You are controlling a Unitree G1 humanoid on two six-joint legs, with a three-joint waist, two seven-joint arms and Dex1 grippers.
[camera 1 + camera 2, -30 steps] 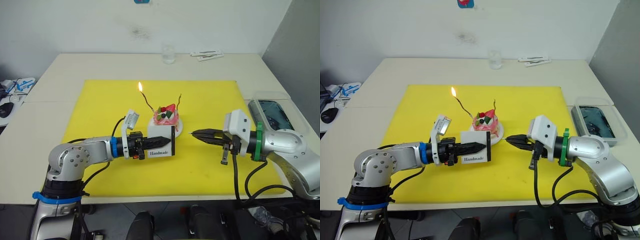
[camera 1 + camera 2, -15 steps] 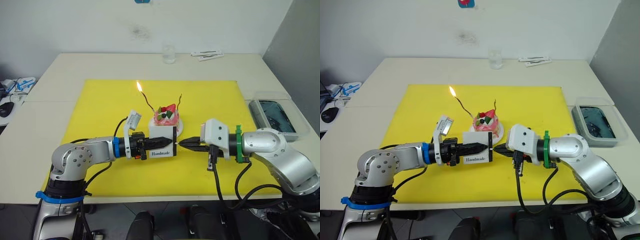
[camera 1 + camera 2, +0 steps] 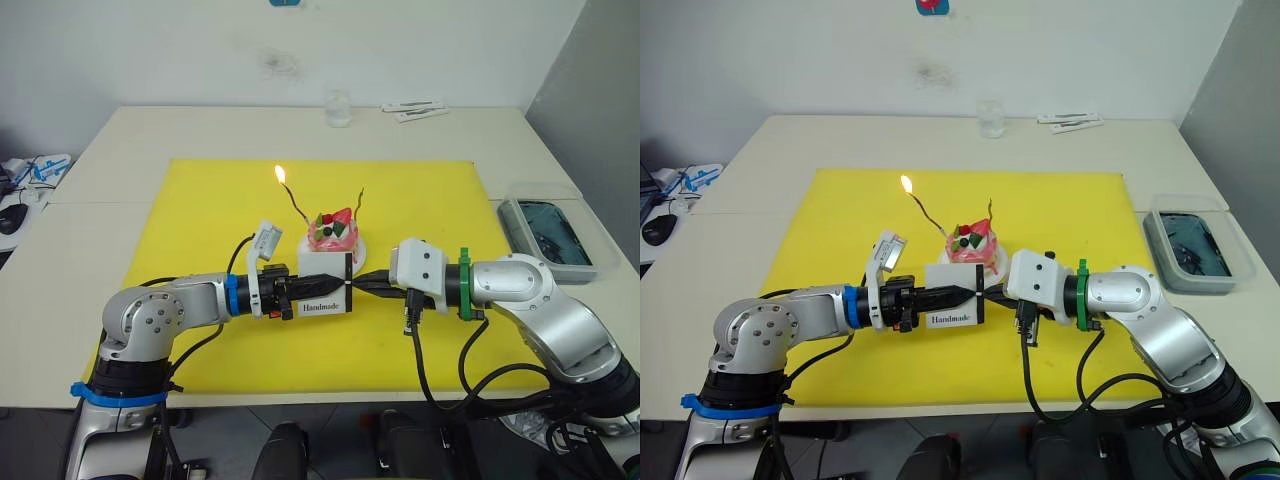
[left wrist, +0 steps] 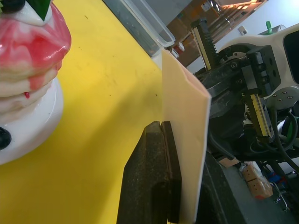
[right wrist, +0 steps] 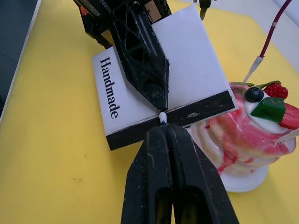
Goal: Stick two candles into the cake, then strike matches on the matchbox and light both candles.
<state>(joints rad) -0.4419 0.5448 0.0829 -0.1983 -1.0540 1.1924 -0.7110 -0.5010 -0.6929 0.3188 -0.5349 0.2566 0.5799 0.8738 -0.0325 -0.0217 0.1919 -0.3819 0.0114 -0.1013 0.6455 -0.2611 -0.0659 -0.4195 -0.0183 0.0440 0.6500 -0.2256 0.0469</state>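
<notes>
The pink cake (image 3: 333, 232) on its white plate stands mid-mat with two wavy candles in it. The left candle (image 3: 297, 208) burns with a flame (image 3: 280, 175); the right candle (image 3: 358, 205) has no flame. My left gripper (image 3: 337, 281) is shut on the white "Handmade" matchbox (image 3: 320, 265), holding it upright just in front of the cake. My right gripper (image 5: 164, 128) is shut on a match, whose pale tip (image 5: 162, 116) touches the box's black strip (image 5: 191, 113).
A yellow mat (image 3: 420, 200) covers the table's middle. A clear glass (image 3: 337, 108) and flat white packets (image 3: 412, 108) lie at the far edge. A plastic container (image 3: 545, 232) with dark contents sits to the right, off the mat.
My right gripper has moved left across the mat until the match tip meets the matchbox strip. The left gripper, the box and the cake have stayed put.
</notes>
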